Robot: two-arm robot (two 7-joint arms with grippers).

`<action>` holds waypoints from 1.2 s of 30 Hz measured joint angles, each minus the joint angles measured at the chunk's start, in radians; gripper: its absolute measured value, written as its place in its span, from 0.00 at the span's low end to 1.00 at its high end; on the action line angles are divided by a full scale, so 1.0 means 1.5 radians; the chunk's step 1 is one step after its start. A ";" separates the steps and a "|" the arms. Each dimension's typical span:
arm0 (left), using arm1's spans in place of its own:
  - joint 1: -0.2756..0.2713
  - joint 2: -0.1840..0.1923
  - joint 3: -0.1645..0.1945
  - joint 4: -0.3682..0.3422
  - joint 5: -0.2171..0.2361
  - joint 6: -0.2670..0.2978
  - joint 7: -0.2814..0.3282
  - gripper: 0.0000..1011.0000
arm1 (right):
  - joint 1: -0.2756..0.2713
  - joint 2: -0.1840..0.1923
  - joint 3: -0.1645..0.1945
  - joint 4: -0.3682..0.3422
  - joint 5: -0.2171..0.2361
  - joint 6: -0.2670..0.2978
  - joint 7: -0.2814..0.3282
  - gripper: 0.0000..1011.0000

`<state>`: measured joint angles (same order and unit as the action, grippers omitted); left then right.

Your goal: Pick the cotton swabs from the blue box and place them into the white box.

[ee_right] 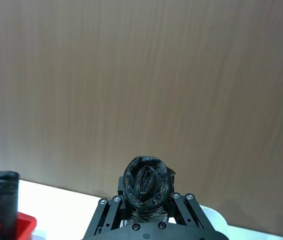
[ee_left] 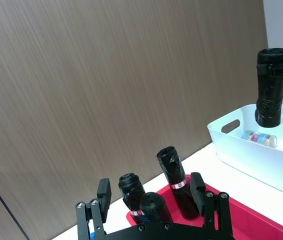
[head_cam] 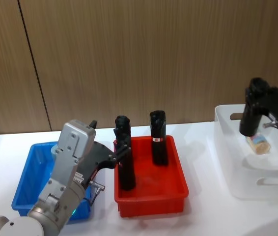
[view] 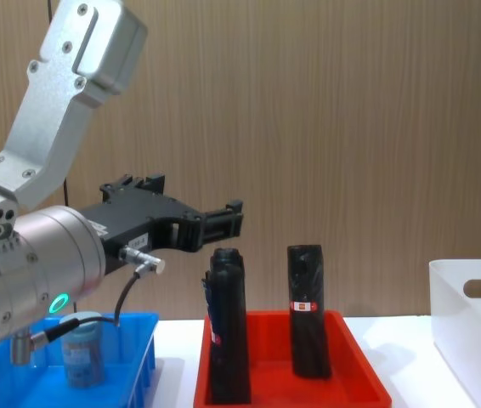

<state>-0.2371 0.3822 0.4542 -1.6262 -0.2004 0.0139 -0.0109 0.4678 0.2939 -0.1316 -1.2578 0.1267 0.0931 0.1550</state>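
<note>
Blue box (head_cam: pixel 28 177) at left w/ one cotton swabs jar (view: pixel 82 350) in it, red tray (head_cam: pixel 151 189) in middle w/ upright rolls (head_cam: pixel 158 137), white box (head_cam: pixel 237 152) at right w/ a jar (head_cam: pixel 258 143) inside.

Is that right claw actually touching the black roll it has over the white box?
Touching. In the right wrist view the right gripper has its fingers pressed against both sides of the black roll, held above the white box.

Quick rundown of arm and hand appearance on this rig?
Left arm: silver-grey metal links, a rounded joint with a green LED ring and a thin black cable. Left hand: matte black, flat parallel fingers with visible screws. Right hand: also matte black, on a grey wrist.
</note>
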 joint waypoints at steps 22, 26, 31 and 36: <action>0.000 0.000 0.000 0.000 0.000 0.000 0.000 0.99 | 0.015 0.003 0.009 0.078 -0.006 -0.010 -0.009 0.72; 0.000 0.000 0.000 0.000 0.000 0.000 0.000 0.99 | 0.015 0.002 0.010 0.082 -0.006 -0.011 -0.009 0.82; 0.000 0.000 0.000 0.000 0.000 0.000 0.000 0.99 | 0.015 0.002 0.010 0.086 -0.006 -0.011 -0.010 0.94; 0.000 0.000 0.000 0.000 0.000 0.000 0.000 0.99 | 0.014 0.002 0.010 0.085 -0.005 -0.011 -0.010 0.99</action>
<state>-0.2371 0.3821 0.4542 -1.6262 -0.2004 0.0139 -0.0109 0.4894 0.2972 -0.1163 -1.1302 0.1191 0.0759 0.1399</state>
